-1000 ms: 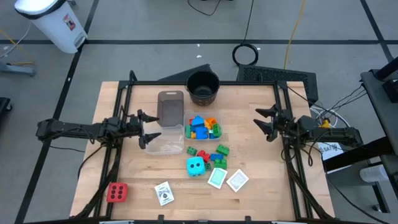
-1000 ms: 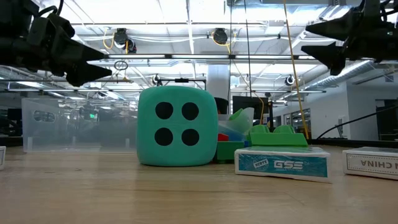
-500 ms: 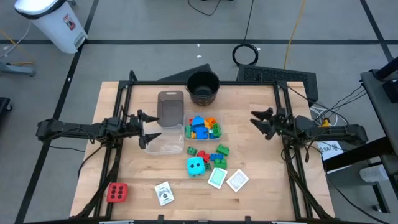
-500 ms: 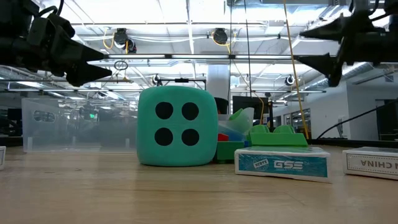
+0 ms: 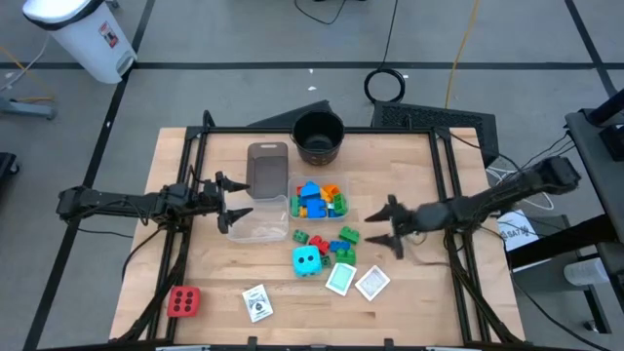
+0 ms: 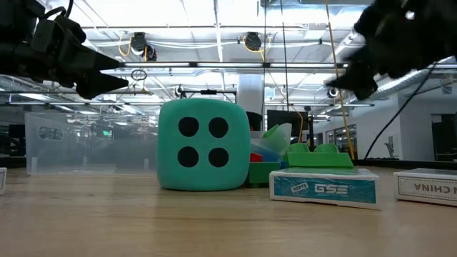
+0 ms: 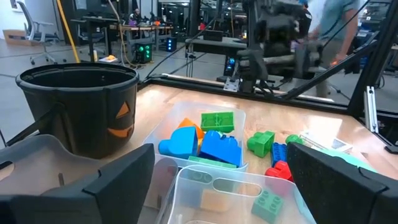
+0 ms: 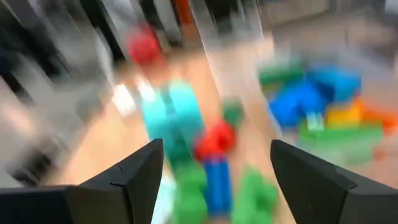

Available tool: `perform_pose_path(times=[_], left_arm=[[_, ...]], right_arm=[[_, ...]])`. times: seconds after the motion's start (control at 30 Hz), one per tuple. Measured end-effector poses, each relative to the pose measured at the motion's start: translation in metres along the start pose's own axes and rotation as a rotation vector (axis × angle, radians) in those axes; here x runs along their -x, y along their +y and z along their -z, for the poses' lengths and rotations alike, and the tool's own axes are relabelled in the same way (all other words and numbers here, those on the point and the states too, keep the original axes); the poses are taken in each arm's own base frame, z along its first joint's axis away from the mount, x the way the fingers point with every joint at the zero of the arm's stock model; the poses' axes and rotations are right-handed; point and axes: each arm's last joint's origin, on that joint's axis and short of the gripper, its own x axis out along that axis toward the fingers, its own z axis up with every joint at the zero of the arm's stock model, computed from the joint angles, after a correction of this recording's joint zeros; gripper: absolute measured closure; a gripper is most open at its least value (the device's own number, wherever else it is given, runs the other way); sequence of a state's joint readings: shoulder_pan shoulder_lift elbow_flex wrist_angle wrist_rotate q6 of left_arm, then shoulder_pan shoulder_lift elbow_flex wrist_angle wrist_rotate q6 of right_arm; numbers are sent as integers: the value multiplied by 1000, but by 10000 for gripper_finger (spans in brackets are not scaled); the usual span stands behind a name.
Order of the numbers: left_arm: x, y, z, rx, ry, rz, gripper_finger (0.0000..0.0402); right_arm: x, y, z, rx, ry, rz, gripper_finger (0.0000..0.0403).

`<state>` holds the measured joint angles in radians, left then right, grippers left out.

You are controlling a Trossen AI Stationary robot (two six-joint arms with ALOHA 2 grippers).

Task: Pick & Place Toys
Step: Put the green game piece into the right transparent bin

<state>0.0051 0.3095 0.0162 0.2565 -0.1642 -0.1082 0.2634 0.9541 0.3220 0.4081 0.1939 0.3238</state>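
Small building blocks lie heaped in a shallow clear tub (image 5: 319, 200) at mid-table. More loose blocks (image 5: 333, 243) lie just nearer, beside the cyan dotted cube (image 5: 306, 259). The red dotted cube (image 5: 182, 301) rests near the front left corner. Three cards (image 5: 341, 280) (image 5: 371, 283) (image 5: 257, 303) lie flat near the front. My right gripper (image 5: 380, 227) hovers open just right of the loose blocks, its fingers wide apart in the right wrist view (image 8: 211, 180). My left gripper (image 5: 234, 208) waits open at the left, above a clear tub (image 5: 261, 224).
A black round pot (image 5: 319, 136) stands at the far edge, with another clear tub (image 5: 267, 168) in front of it. A black frame rail (image 5: 322, 129) runs round the table. Bare wood shows at the table's right and near left.
My right gripper has swung from the table's right edge toward the middle, coming close to the loose blocks and tipping a little downward; its fingers stay apart. The toys have not moved.
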Motion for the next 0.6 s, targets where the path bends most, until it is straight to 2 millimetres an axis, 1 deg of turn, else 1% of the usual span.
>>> perform_pose_path(times=[0.07,0.13,0.2,0.3,0.37,0.43,0.6], left_arm=[[0,0,0,1,-1,0,36],[0,0,0,1,0,2,36],[0,0,0,1,-1,3,36],[0,0,0,1,-1,3,36],[0,0,-1,2,-5,4,36],[0,0,-1,2,-5,5,36],[0,0,0,1,-3,7,36]], right_arm=[[-14,3,6,39,159,103,135],[-26,4,12,42,256,178,135],[-40,8,12,26,266,184,135],[-54,7,25,32,309,188,135],[-62,7,30,23,298,187,135],[-68,6,33,16,281,183,135],[-79,0,47,25,313,209,135]])
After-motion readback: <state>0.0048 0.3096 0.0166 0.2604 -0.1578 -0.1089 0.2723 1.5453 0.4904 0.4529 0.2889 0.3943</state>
